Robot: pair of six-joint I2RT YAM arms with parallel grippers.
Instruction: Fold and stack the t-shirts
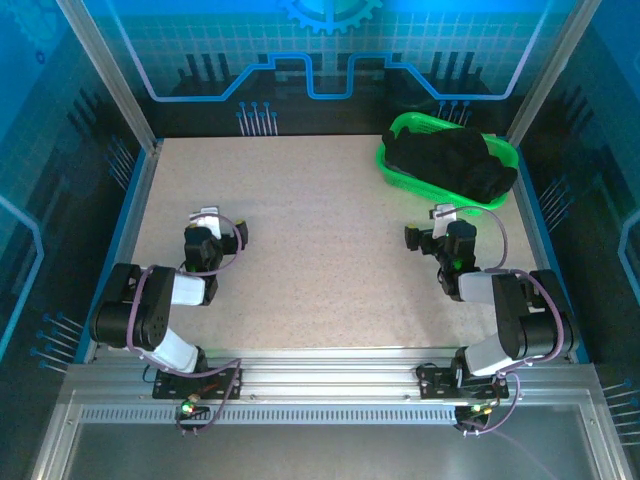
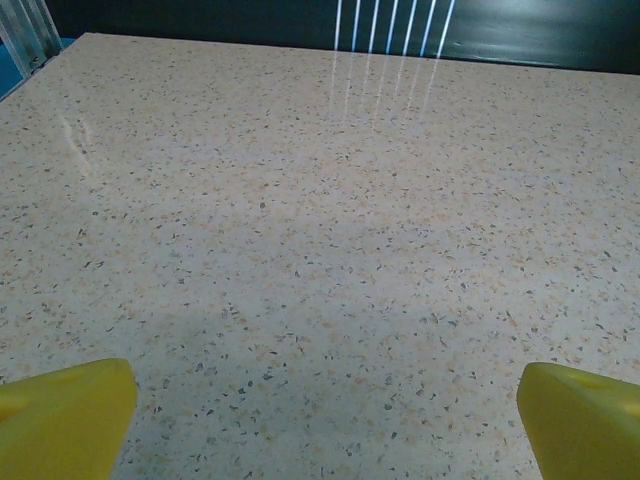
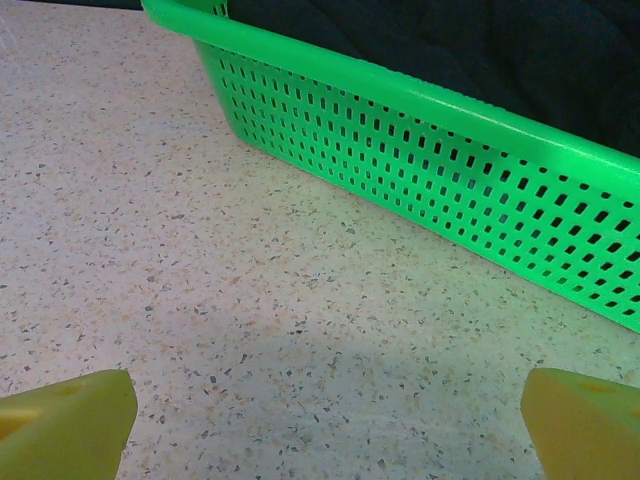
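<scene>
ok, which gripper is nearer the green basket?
The right gripper; the green basket sits just beyond it. The left gripper faces bare table.

Overhead from behind, wrists low, forward — table (image 1: 300, 250) shared

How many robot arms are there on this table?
2: the left arm at the near-left edge, the right arm at the near-right, facing the green basket.

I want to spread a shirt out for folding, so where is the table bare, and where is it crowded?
Bare: the table's middle and far left, from between the left arm and right arm back to its far edge. Crowded: the far right corner, where the green basket sits piled with dark t-shirts.
</scene>
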